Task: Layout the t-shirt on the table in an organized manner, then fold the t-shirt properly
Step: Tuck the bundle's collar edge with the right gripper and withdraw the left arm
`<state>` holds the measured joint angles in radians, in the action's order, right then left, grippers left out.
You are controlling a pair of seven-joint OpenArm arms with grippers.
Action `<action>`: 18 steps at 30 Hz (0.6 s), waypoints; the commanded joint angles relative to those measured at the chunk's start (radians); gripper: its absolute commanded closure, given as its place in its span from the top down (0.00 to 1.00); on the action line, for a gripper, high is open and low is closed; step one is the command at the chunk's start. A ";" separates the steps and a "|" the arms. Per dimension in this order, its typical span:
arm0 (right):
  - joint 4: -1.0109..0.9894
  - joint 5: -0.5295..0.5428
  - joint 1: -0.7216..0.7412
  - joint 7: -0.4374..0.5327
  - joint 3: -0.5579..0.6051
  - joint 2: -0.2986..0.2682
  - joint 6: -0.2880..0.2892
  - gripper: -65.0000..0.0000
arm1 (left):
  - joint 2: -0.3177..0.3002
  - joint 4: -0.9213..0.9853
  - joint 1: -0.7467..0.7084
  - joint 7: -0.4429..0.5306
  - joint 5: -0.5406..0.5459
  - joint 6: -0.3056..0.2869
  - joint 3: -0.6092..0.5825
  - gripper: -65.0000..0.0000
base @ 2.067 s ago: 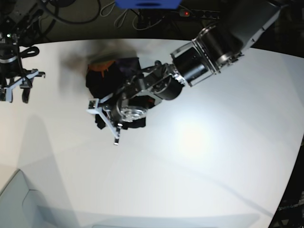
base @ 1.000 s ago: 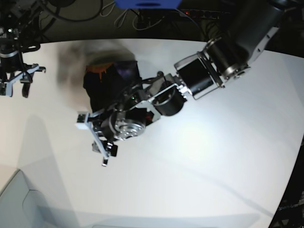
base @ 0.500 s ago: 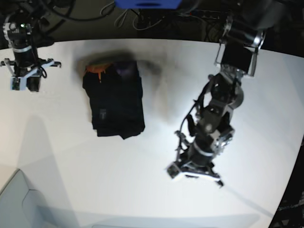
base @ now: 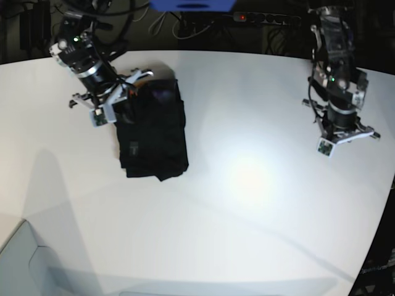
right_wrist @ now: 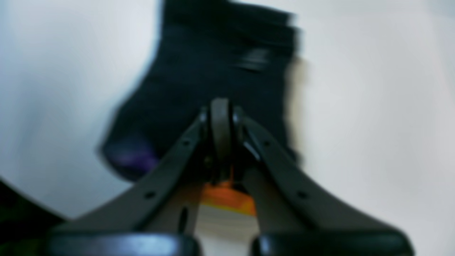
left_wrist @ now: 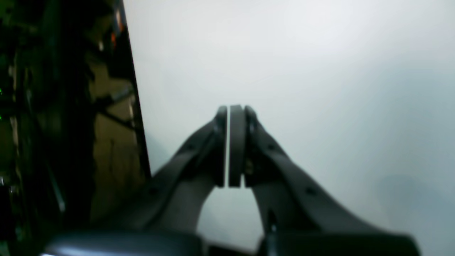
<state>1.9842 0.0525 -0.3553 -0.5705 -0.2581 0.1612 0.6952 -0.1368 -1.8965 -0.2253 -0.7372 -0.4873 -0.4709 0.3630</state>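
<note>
t-shirt: black cloth, matt, soft folds | table: white, smooth, slight sheen

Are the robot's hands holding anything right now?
No. The left gripper is shut on nothing over bare table. The right gripper is shut above the folded t-shirt.

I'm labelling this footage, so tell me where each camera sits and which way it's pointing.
Base: overhead, looking down on the white table, the folded black t-shirt and both arms.
Left wrist: behind the shut left gripper, facing bare tabletop and its edge.
Right wrist: behind the shut right gripper, facing the t-shirt's orange neck patch.
Shared: base and right wrist both show the t-shirt.
</note>
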 commanded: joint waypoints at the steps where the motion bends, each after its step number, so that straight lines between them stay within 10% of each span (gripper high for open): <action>1: 0.008 0.013 0.002 0.028 0.006 -0.004 0.003 0.00 | 0.009 -0.034 -0.021 0.020 0.003 0.010 0.029 0.02; 18: -0.343 0.013 0.040 0.096 0.036 -0.004 0.003 0.00 | 0.095 -0.065 -0.227 0.023 0.005 -0.064 0.299 0.02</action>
<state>1.6363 0.0845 -0.3115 -0.4522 -0.2176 0.1555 0.6975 -0.0349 -1.9415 -0.4492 -0.7219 -0.4740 -0.5518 0.6567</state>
